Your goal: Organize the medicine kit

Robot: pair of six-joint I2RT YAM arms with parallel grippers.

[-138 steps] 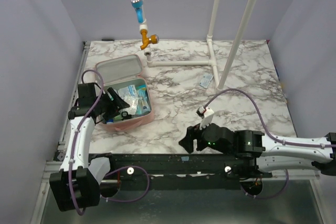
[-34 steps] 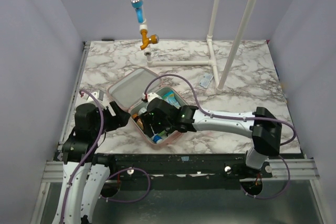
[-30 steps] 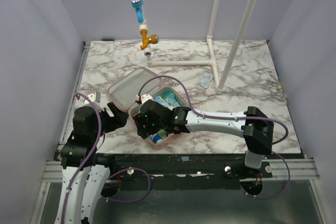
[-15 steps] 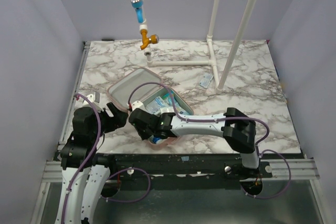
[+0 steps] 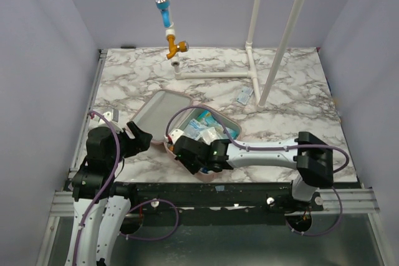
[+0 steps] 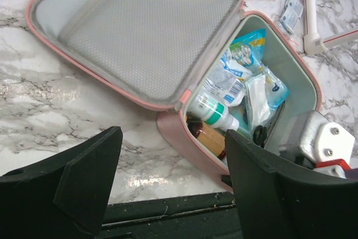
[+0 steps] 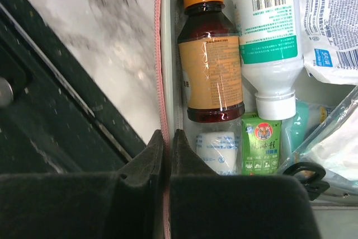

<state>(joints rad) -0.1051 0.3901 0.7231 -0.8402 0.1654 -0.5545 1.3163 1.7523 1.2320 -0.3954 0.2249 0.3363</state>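
Observation:
The medicine kit (image 5: 156,110) lies open near the table's front, pink outside and grey inside, its lid (image 6: 140,32) flat to the left. The base holds a brown bottle with an orange cap (image 7: 210,65), a white bottle with a green label (image 7: 268,43), a green box (image 7: 260,149), blue packets (image 6: 246,54) and black scissors (image 7: 302,174). My right gripper (image 7: 166,138) is shut on the base's near wall (image 7: 162,54), one finger inside and one outside. My left gripper (image 6: 172,138) hovers open just left of the kit, holding nothing.
A white pipe frame (image 5: 218,74) stands at the back with a blue and orange fitting (image 5: 168,23) hanging above it. One blue packet (image 5: 245,96) lies on the marble near the frame. The black front rail (image 5: 206,194) runs right beside the kit's near edge.
My right gripper has closed on the kit's near wall. The kit has slid and turned to the right with it. The left arm has moved up and to the side.

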